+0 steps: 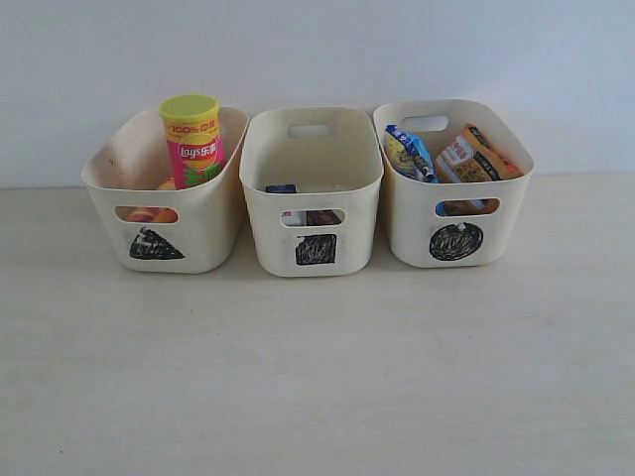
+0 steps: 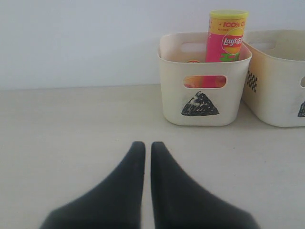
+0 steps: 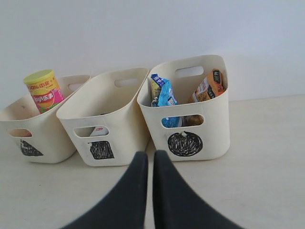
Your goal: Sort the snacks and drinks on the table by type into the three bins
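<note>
Pointing at bins (image 1: 270, 226), both closed: left pincer (image 2: 144, 144), right pincer (image 3: 146, 153); pink-green tube (image 1: 193, 139) upright in left bin (image 1: 213, 236).

exterior view frontal, slightly raised, facing three bins (image 1: 268, 238); wrist views low over table (image 2: 71, 124), nearer; all share triangle-marked bin (image 1: 208, 238).

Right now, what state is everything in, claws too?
Pink chip tube, upright in left bin.
Yellow tube, mostly hidden in left bin.
Blue carton, low in middle bin.
Purple carton, beside it.
Blue bag, leaning in right bin.
Orange bag, beside it.
Left claw, shut, empty.
Right claw, shut, empty.
</note>
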